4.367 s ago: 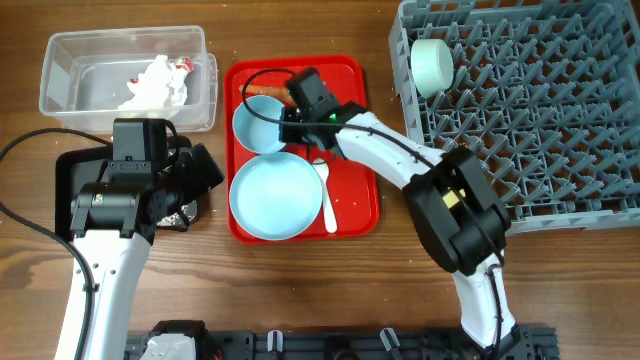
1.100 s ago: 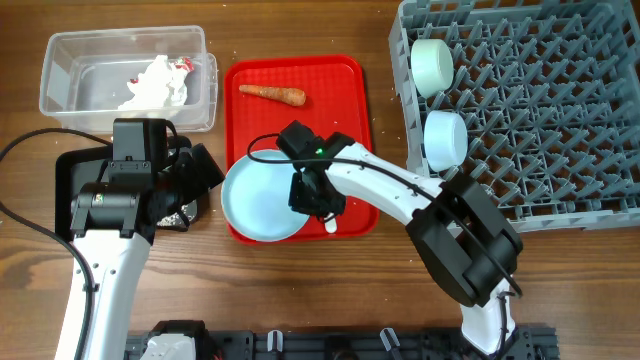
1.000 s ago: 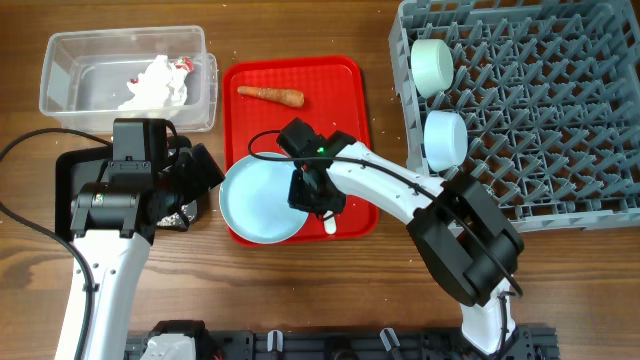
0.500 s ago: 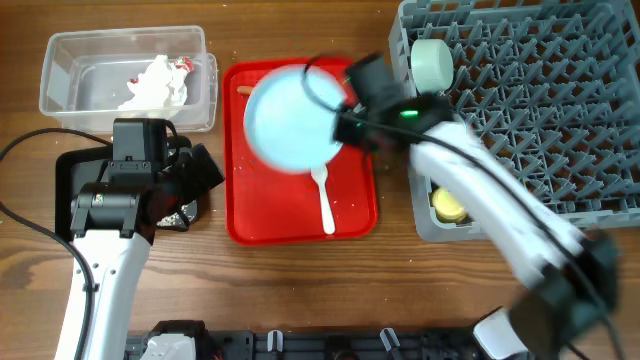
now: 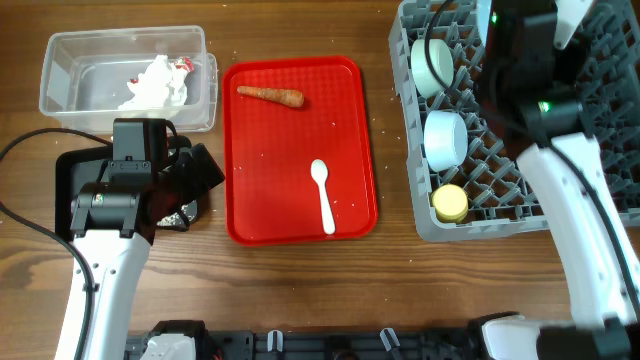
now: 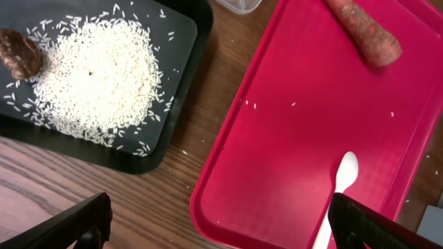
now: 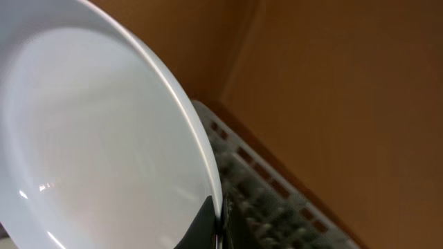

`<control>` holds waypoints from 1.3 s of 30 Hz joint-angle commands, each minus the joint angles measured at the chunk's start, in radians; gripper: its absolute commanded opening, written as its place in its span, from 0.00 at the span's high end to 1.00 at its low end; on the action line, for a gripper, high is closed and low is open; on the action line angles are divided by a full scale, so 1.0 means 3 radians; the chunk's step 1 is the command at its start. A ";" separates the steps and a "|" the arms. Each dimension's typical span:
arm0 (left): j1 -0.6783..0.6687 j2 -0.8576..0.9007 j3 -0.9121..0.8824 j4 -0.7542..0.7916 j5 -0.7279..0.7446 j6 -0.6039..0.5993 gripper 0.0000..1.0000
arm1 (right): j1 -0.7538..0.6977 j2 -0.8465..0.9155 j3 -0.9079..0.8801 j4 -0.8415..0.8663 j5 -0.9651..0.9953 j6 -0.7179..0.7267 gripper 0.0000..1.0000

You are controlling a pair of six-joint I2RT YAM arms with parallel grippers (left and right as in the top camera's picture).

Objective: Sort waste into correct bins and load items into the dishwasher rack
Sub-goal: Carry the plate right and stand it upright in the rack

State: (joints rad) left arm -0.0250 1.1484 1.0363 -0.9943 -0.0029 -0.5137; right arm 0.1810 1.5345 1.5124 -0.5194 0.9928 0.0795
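Observation:
In the right wrist view my right gripper is shut on the rim of the pale-blue plate, held tilted above the grey dishwasher rack. Two pale bowls and a yellow cup stand along the rack's left side. The white spoon and the orange carrot lie on the red tray. My left gripper is open over the red tray's left edge, beside the black tray holding rice and a brown lump.
The clear tub at the back left holds a crumpled napkin and a red wrapper. A few rice grains are scattered on the red tray. A black cable loops off the left arm.
The right arm lifted the plate off the red tray and swung it up and right over the rack. The spoon now lies uncovered. The left arm has not moved.

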 commanded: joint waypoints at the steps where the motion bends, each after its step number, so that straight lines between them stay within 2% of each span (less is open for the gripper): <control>1: 0.0019 0.0017 0.0013 0.0006 -0.0057 0.0041 0.00 | -0.0118 0.0373 -0.0005 0.0278 0.0154 -0.0498 0.96; 8: 0.0019 0.0017 0.0013 0.0008 -0.0057 0.0039 0.00 | -0.0159 0.0904 -0.0005 0.0846 -0.0029 -0.0844 0.96; 18: 0.0019 0.0017 0.0013 0.0008 -0.0057 0.0039 0.00 | -0.0160 0.1361 -0.0005 0.1001 -0.0188 -0.0880 0.95; 19: 0.0019 0.0017 0.0013 0.0008 -0.0057 0.0041 0.00 | -0.0160 0.1383 -0.0005 0.0996 -0.0188 -0.0880 0.86; 20: 0.0019 0.0017 0.0013 0.0008 -0.0057 0.0041 0.00 | -0.0159 0.1383 -0.0005 0.0998 -0.0188 -0.0875 0.62; 22: 0.0019 0.0017 0.0013 0.0006 -0.0057 0.0039 0.00 | -0.0158 0.1371 -0.0005 0.1036 -0.0164 -0.0867 0.32; 23: 0.0019 0.0017 0.0013 0.0006 -0.0057 0.0041 0.00 | -0.0150 0.1350 -0.0004 0.1082 -0.0098 -0.0868 0.23; 25: 0.0019 0.0017 0.0013 0.0008 -0.0057 0.0039 0.00 | -0.0117 0.1254 -0.0004 0.1092 -0.0019 -0.0874 0.15; 28: 0.0019 0.0017 0.0013 0.0006 -0.0057 0.0039 0.00 | 0.0014 0.0992 -0.0004 0.1024 -0.0074 -0.0879 0.14; 31: 0.0019 0.0017 0.0013 0.0008 -0.0057 0.0039 0.00 | 0.0341 0.0655 -0.0004 0.0448 -0.0830 -0.0835 0.14; 34: 0.0019 0.0017 0.0013 0.0008 -0.0057 0.0039 0.00 | 0.0754 0.0497 -0.0004 -0.0300 -0.1775 -0.0214 0.14; 36: 0.0019 0.0017 0.0013 0.0008 -0.0057 0.0041 0.00 | 0.1011 0.0532 -0.0006 -0.0736 -0.2696 0.0482 0.20; 39: 0.0019 0.0017 0.0013 0.0008 -0.0057 0.0039 0.00 | 0.1250 0.0674 -0.0117 -0.0961 -0.3437 0.1418 0.20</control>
State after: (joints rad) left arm -0.0250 1.1484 1.0363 -0.9947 -0.0029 -0.5133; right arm 0.5079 1.6840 1.5127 -0.7723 0.3233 0.1440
